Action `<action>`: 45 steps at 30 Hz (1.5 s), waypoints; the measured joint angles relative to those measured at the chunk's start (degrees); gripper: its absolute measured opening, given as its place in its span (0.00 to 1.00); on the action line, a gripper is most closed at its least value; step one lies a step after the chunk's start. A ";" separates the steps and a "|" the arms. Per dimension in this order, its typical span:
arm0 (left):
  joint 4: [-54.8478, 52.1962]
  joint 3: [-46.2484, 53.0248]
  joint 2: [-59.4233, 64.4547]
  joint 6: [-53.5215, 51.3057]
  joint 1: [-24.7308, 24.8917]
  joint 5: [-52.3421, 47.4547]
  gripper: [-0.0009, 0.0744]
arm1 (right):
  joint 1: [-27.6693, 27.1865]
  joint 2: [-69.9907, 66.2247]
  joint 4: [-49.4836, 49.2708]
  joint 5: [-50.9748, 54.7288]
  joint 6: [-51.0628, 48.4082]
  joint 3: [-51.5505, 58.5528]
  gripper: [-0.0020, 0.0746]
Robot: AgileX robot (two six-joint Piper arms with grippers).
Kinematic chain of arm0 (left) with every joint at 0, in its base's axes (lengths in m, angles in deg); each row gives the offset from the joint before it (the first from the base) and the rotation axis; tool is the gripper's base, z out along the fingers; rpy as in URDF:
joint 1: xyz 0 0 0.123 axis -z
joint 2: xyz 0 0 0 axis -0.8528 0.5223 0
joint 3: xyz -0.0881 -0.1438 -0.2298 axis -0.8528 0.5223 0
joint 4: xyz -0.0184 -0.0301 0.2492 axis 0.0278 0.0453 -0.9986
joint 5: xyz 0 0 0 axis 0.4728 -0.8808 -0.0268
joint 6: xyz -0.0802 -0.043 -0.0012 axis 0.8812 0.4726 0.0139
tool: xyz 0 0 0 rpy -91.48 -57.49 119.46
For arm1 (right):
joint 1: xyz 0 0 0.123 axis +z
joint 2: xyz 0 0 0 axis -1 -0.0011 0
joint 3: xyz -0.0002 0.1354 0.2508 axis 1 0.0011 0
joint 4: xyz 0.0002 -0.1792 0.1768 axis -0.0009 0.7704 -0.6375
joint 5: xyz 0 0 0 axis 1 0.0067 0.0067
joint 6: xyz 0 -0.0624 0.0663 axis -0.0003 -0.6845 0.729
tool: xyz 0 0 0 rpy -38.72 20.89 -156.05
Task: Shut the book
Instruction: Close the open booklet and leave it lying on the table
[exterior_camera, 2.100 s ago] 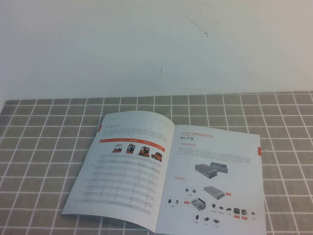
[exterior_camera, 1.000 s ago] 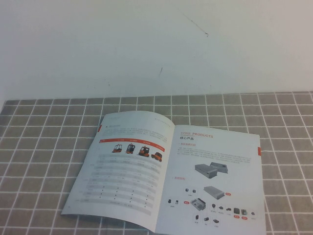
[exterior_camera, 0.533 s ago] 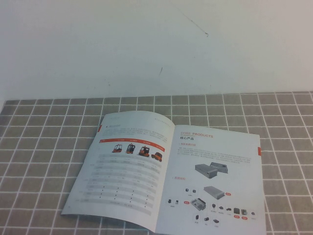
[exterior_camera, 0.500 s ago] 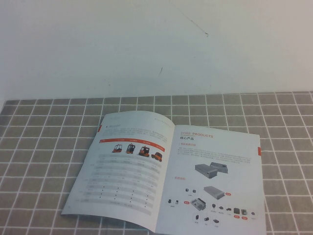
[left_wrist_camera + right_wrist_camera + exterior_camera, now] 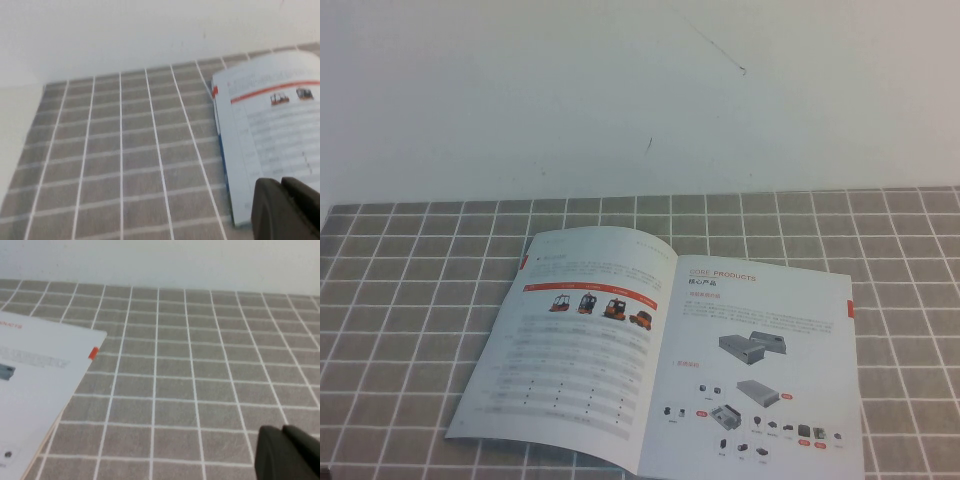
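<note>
Nearest the robot, the left gripper (image 5: pixel 287 207) is showing only as a dark shape close to the near outer corner of the book (image 5: pixel 670 350), on its left page. How far it is open cannot be told. The right gripper (image 5: pixel 287 452) is hanging over the grey checked cloth (image 5: pixel 200 365), off to the side of the book's right page and apart from it, and its opening is equally unreadable. The book is lying open and face up on the cloth between the two grippers. Its spine is running away from the robot and leaning slightly right, with the page tops pointing toward the white wall (image 5: pixel 620 90) beyond.
</note>
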 joint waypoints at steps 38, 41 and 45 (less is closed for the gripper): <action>13.20 -10.39 0.42 -0.56 0.00 22.24 0.01 | 0.00 0.00 -0.53 -20.81 7.15 -11.83 0.02; 13.20 -16.46 4.45 -1.82 0.00 15.98 0.01 | 0.00 0.00 -0.34 -16.29 7.02 -15.25 0.02; 12.99 -24.33 11.48 -6.51 0.00 6.23 0.01 | 0.00 -2.53 -0.28 -10.41 6.98 -19.97 0.02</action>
